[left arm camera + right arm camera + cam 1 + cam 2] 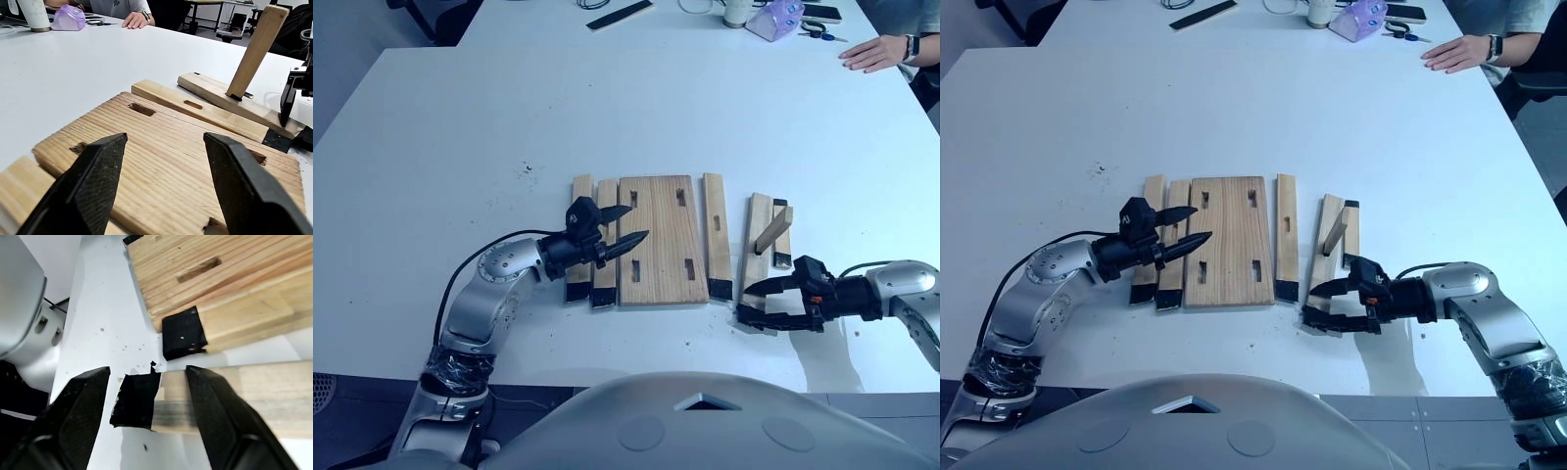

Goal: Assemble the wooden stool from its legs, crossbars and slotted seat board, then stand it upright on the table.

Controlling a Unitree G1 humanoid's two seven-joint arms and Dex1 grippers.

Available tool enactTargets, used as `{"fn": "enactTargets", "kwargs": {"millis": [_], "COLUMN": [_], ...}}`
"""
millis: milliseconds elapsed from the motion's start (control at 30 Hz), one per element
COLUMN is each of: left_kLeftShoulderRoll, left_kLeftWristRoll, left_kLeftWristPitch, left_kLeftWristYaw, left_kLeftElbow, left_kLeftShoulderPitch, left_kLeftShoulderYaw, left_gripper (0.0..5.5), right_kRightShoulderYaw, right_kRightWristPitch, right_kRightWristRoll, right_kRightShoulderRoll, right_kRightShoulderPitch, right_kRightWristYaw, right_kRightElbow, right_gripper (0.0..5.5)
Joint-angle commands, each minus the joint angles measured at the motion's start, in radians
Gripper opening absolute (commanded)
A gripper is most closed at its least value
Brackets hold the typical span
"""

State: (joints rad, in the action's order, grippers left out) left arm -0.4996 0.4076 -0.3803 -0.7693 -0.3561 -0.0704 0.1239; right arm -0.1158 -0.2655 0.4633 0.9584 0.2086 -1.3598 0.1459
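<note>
Two spread claws: my right claw (744, 306) straddles the leg's (756, 272) near end, left claw (637, 221) over seat (658, 250); next, pinch.

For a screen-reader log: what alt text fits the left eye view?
Stool parts lie on a white table: a slotted seat board with legs either side. The open left gripper hovers at the board's left edge; the open right gripper straddles the near end of a leg holding a tilted crossbar.
</note>
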Motion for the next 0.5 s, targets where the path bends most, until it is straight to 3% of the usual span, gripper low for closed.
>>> {"fn": "enactTargets", "kwargs": {"millis": [33,267,433,500], "left_kLeftShoulderRoll": [-0.006,-0.003,-0.011,-0.008], "left_kLeftWristRoll": [-0.001,-0.003,0.002,-0.001], "left_kLeftWristPitch": [-0.017,-0.016,-0.018,-0.016], "left_kLeftWristYaw": [0.009,0.026,0.052,0.067], "left_kLeftElbow": [-0.030,-0.053,-0.100,-0.121], "left_kLeftShoulderPitch": [-0.016,-0.040,-0.105,-0.148], "left_kLeftShoulderYaw": [0.003,0.001,-0.027,-0.033], "left_gripper": [2.91,2.91,2.91,2.91], "right_kRightShoulderYaw": [0.076,0.265,0.425,0.445], "right_kRightWristPitch": [0.019,-0.069,-0.148,-0.297], "right_kRightWristRoll": [-0.022,0.083,-0.067,-0.094], "right_kRightShoulderRoll": [0.076,0.090,0.061,0.012], "right_kRightShoulderPitch": [0.020,0.026,0.299,0.413], "right_kRightWristYaw": [-0.019,0.051,0.244,0.369], "right_kRightElbow": [0.019,0.207,0.505,0.636], "right_gripper": [2.86,2.86,3.40,3.69]}}
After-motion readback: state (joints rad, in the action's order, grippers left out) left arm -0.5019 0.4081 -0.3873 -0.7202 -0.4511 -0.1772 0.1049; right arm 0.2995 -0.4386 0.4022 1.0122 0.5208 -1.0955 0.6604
